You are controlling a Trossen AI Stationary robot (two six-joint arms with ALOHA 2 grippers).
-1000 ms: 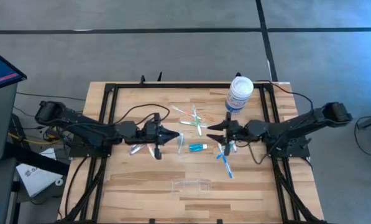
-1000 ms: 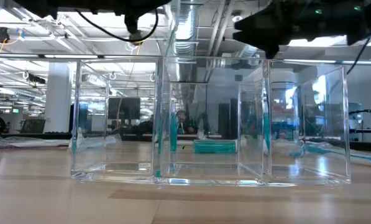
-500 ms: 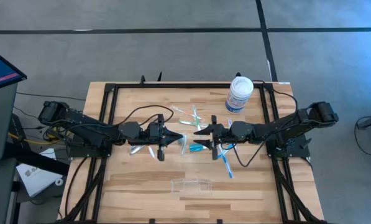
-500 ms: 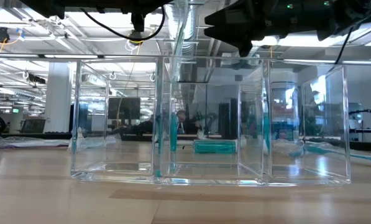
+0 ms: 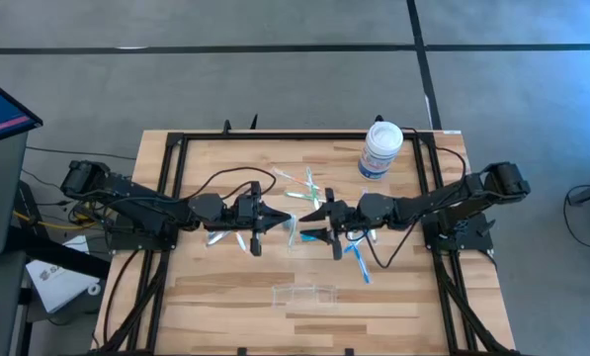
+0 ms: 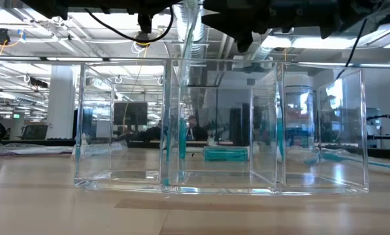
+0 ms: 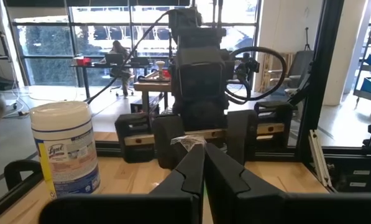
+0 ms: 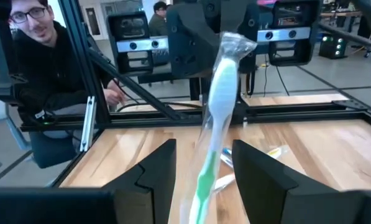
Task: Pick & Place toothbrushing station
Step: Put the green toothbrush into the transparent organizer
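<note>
My left gripper [image 5: 280,220] is at the table's middle, shut on a green-and-white toothbrush in a clear wrapper [image 8: 217,93]. My right gripper [image 5: 311,223] faces it from the table's right. It is open, with its fingertips just short of the hanging toothbrush [image 5: 291,231] and touching nothing. The teal tube [image 6: 225,153] lies on the table under the right gripper. A blue toothbrush [image 5: 358,261] lies to the right of it. More wrapped toothbrushes [image 5: 306,188] lie farther back. The clear tray [image 5: 302,294] stands nearer the front edge. My left gripper pinches the wrapped toothbrush near its upper, white head end [image 8: 230,50] between its two fingers, which come level from the table's left. The wrapper's tip [image 7: 188,142] sticks up above the fingertips. The toothbrush hangs below them, slightly tilted, green handle [image 8: 201,186] down.
A big white tub with a blue label [image 5: 380,148] stands at the back right. Wrapped toothbrushes [image 5: 220,237] lie under the left arm. Black frame rails run along the table's edges. A person [image 8: 30,56] sits beyond the table's left side.
My right gripper has gone toward the table's left, to the left gripper, staying open; its fingers now stand just to the right of the hanging toothbrush. The toothbrush has stayed in my left gripper's hold.
</note>
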